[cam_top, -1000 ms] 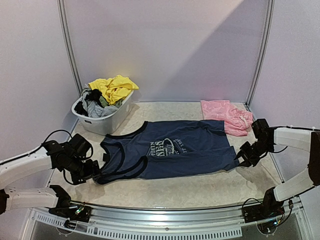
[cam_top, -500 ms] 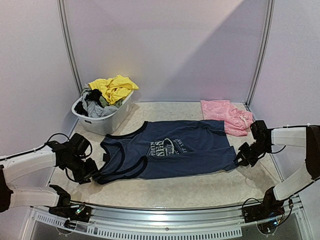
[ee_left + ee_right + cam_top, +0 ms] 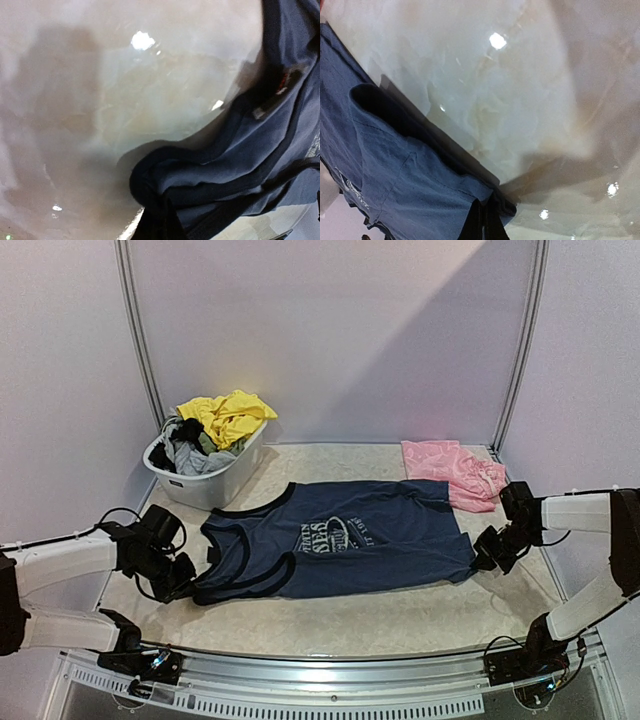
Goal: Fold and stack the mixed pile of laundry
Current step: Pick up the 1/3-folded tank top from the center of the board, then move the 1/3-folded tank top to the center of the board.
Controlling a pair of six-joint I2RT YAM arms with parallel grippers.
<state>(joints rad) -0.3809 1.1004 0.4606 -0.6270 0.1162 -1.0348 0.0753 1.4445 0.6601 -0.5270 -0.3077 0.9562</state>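
Status: navy tank top (image 3: 340,540) lies flat and face up mid-table, straps toward 9 o'clock, hem toward 3 o'clock. Soft matte knit w/ darker binding round neck + armholes and a white oval print w/ lettering at chest centre. Mostly smooth, a few shallow wrinkles nr the hem.

L: left gripper (image 3: 185,575) sits low at 8 o'clock of the top, jaws closed tight on the strap end. Left wrist cam shows strap cloth bunched into soft rolled folds, drawn down to frame bottom where the jaws meet. Small sewn tag w/ red print shows at the neckline.

R: right gripper (image 3: 483,555) is at 4 o'clock of the top, jaws pinched shut on the near hem corner. Right wrist cam shows the hem curled over into a loose tube, stitched edge running into the dark fingertips (image 3: 481,225).

Rest of pile:
- pale pink patterned piece (image 3: 455,470) at 2 o'clock, a rumpled rough rectangle just beside the far hem corner; contact can't tell.
- white plastic tub (image 3: 215,485) at 10 o'clock, oblong w/ a rounded rim.
- yellow piece (image 3: 230,415) heaped over the tub's far rim.
- grey piece (image 3: 190,458) crumpled inside the tub.

Table (image 3: 380,615) is glossy pale marbled stone-look w/ light glints.
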